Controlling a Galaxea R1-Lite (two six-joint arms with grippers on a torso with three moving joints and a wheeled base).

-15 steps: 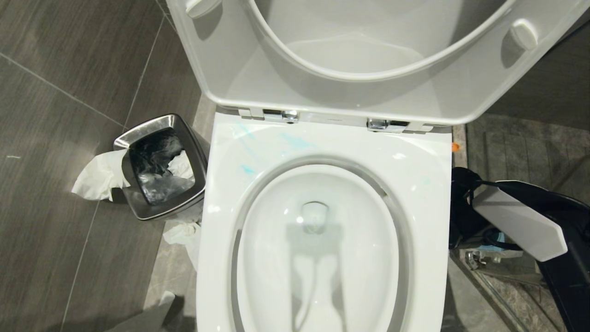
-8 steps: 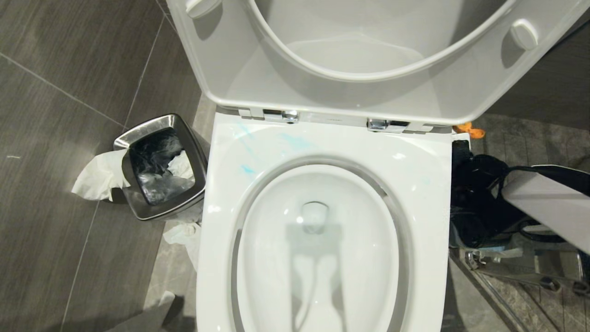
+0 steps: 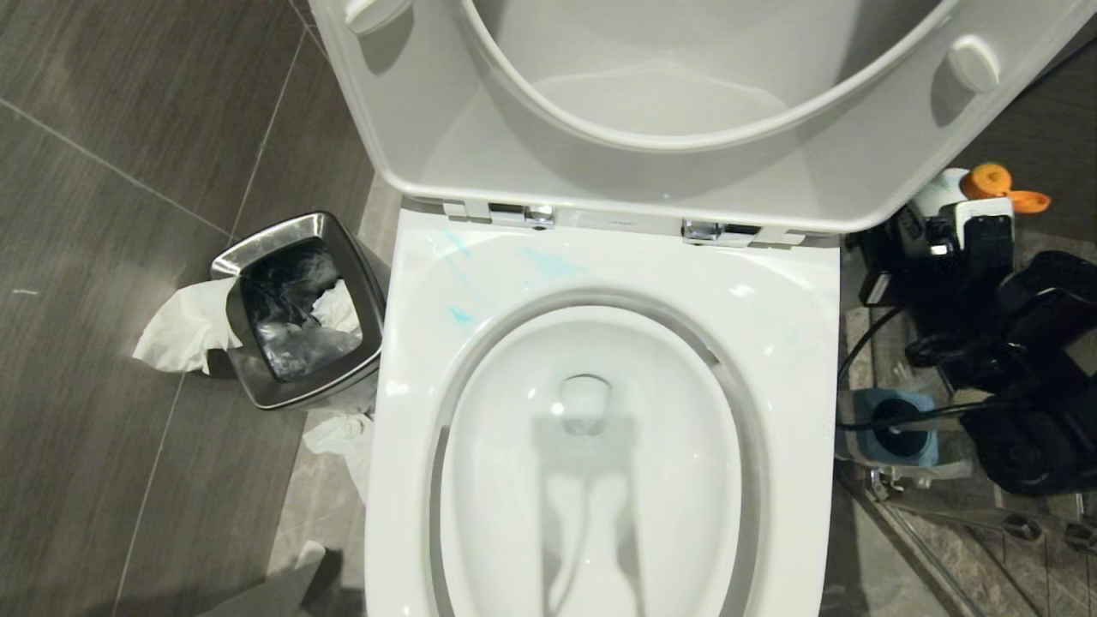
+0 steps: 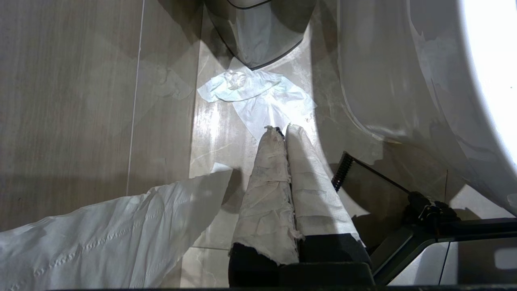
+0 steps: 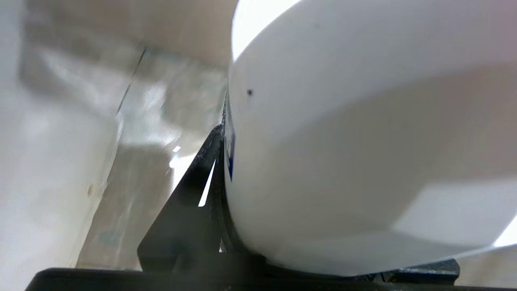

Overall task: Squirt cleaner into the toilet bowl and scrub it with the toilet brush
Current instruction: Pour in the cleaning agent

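The toilet bowl (image 3: 514, 446) lies open below me, seat and lid (image 3: 446, 163) raised; pale blue smears (image 3: 548, 261) mark its back rim. To the right of the hinges, my right gripper (image 3: 938, 242) is shut on the cleaner (image 3: 936, 199), a white bottle with an orange cap (image 3: 986, 182). In the right wrist view the cleaner (image 5: 343, 141) fills the frame against one black finger (image 5: 202, 169). My left gripper (image 4: 281, 128) is shut, its fingers wrapped in white paper, low beside the toilet's base. The toilet brush is out of view.
A steel waste bin (image 3: 296, 308) stuffed with paper stands left of the toilet, with tissue on the floor (image 3: 184, 330) and near the base (image 4: 258, 95). A square blue-grey holder (image 3: 891, 428) and a metal rack (image 3: 943, 506) sit right of the toilet, under my right arm.
My right arm has swung up and back along the toilet's right side, lifting the cleaner into view by the hinges and uncovering the blue-grey holder. The left arm has not moved.
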